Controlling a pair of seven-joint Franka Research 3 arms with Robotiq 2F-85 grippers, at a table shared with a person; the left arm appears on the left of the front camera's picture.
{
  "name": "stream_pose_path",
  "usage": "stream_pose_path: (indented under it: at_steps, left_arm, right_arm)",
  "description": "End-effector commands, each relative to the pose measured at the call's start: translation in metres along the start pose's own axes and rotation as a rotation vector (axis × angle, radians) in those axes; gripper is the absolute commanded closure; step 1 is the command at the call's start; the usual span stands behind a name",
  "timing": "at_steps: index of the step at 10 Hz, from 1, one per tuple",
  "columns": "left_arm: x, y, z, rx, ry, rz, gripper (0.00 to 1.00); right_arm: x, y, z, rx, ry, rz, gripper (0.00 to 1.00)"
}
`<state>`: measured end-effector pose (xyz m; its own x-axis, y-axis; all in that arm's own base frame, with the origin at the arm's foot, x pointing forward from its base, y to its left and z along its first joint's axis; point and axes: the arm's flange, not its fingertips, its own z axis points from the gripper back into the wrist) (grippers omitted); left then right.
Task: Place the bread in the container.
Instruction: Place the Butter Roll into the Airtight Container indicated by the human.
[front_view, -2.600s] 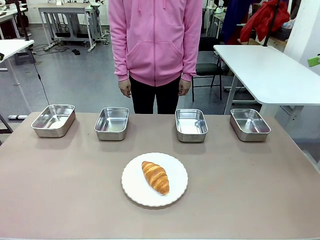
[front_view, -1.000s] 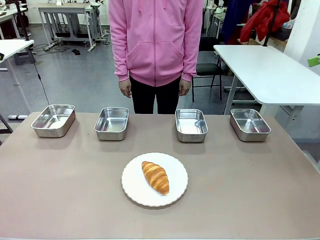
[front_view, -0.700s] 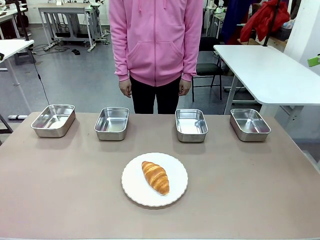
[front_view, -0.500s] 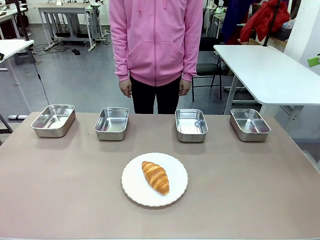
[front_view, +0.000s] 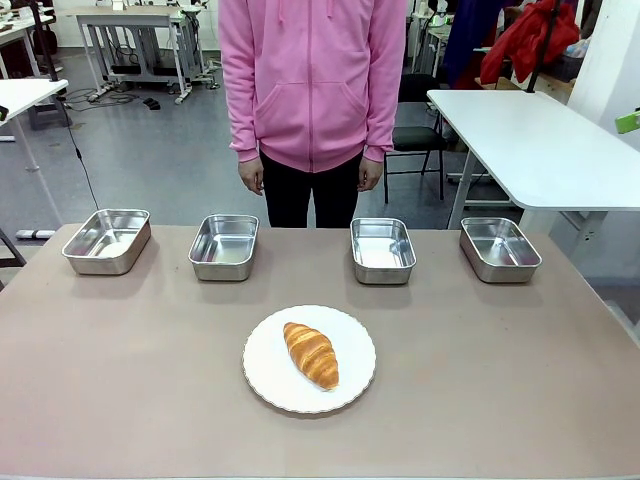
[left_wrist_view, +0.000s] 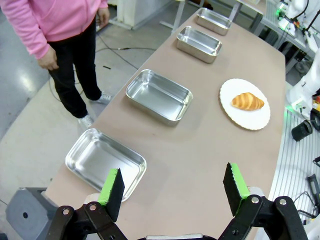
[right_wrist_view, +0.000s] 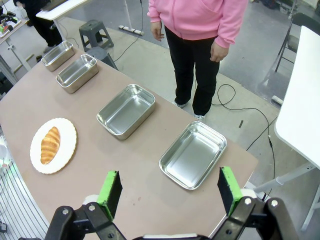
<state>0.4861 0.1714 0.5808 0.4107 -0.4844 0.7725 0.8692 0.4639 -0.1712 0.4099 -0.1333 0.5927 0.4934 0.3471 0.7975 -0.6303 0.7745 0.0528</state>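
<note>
Brown tabletop (front_view: 120, 380) fills the near ground, with an open workshop floor and white desks behind it. On it the bread (front_view: 311, 354), a ridged golden croissant, lies slantwise on the middle of a round white plate (front_view: 268, 385) and touches nothing else. Nothing holds it, so I judge the task not yet begun. The plate sits toward the robot's edge, probably so that either arm can come down on it from above.

Beyond the plate, four matching steel trays stand in a row, all empty and apart from one another. Beyond it to the left are the far-left container (front_view: 100, 263) and the inner-left container (front_view: 220, 272). Beyond it to the right are the inner-right container (front_view: 382, 277) and the far-right container (front_view: 505, 274). The two inner ones lie nearest the plate. I cannot tell which one is meant.

Farther beyond the plate, behind the row, a person in a pink top (front_view: 310, 80) stands with both hands hanging down. They point at nothing, so they give no cue.

The left gripper (left_wrist_view: 173, 176) hovers high, well to the plate's left, with its green-padded fingers spread wide and nothing between them. The right gripper (right_wrist_view: 169, 187) hangs likewise well to the plate's right, also wide apart and empty. That spread suits a broad, soft pastry, which would probably want a gentle hold across its middle.
</note>
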Motion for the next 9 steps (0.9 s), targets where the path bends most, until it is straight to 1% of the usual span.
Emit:
stream_pose_path:
  at_steps: [1,9]
  left_arm:
    - [-0.0005,-0.0008,0.0010,-0.003,-0.004,-0.013,0.00]
    - [-0.0005,-0.0008,0.0010,-0.003,-0.004,-0.013,0.00]
  right_arm:
    - [-0.0014,-0.0012,-0.0013,0.010,-0.024,0.017,0.00]
    - [-0.0014,-0.0012,-0.0013,0.010,-0.024,0.017,0.00]
